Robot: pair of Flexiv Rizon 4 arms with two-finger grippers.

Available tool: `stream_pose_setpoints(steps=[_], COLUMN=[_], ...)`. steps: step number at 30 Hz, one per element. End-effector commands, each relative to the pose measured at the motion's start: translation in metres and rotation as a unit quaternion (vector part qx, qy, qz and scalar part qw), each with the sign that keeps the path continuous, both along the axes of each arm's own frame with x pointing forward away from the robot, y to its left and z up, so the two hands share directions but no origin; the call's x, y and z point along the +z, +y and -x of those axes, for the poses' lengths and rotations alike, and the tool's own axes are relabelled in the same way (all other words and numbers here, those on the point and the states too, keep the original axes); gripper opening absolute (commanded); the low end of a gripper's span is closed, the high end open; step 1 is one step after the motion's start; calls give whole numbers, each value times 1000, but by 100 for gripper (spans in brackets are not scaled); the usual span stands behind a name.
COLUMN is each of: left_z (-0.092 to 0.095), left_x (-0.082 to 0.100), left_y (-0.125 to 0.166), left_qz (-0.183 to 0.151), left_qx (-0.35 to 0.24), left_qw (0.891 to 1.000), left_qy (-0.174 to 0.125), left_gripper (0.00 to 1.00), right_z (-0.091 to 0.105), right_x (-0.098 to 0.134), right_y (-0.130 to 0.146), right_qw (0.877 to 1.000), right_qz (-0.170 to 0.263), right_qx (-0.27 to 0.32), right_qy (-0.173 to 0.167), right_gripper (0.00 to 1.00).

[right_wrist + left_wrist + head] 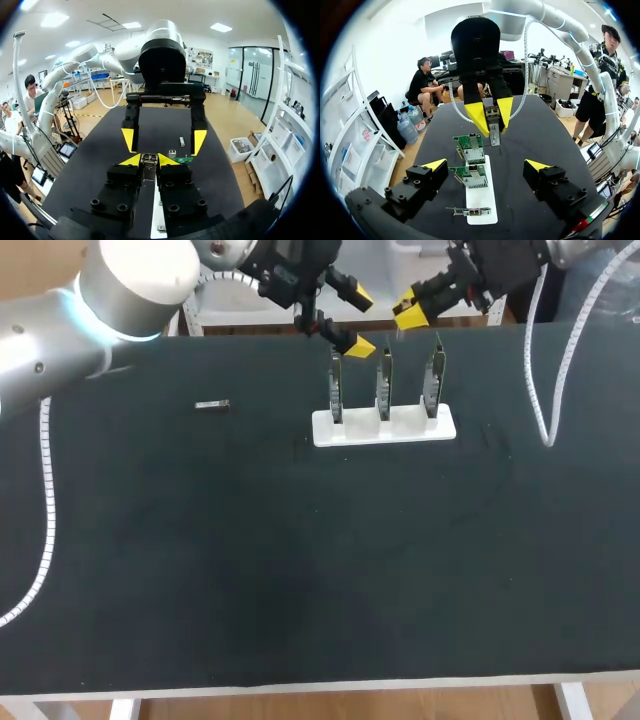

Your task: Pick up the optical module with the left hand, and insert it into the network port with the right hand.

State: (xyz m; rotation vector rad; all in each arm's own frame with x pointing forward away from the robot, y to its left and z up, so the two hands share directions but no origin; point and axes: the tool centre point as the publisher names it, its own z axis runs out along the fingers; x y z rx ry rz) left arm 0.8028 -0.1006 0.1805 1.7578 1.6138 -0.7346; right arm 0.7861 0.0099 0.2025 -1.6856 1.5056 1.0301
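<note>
2 arms meet over the far edge of the table (300, 570), above a white holder (385, 427) carrying 3 upright boards (384, 380). Our right gripper (149, 160) is clamped on the module (494, 132), the metal piece pinched between its yellow tips and hanging just above the boards. Our left gripper (485, 165) faces it, released, its fingers (434, 164) spread wide to either side of the holder. 1 spare module (212, 405) lies flat on the table, well apart from the holder, on our left.
</note>
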Motion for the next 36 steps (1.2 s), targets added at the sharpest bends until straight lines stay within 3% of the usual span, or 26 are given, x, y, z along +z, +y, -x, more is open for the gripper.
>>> stream_pose_setpoints(steps=[1, 15, 36], left_z=[1, 1, 1], left_x=[0, 0, 0], left_y=[0, 0, 0], left_qz=[-1, -1, -1], left_qx=[1, 1, 1], left_qw=[1000, 1000, 1000], left_qy=[0, 0, 0], left_gripper=[100, 100, 100], right_z=[-8, -1, -5], right_x=[4, -1, -21], right_y=[-4, -2, 1], right_qw=[1000, 999, 998], right_qz=[6, 23, 25], right_qx=[16, 43, 31], right_qy=[8, 23, 45], right_gripper=[0, 0, 0])
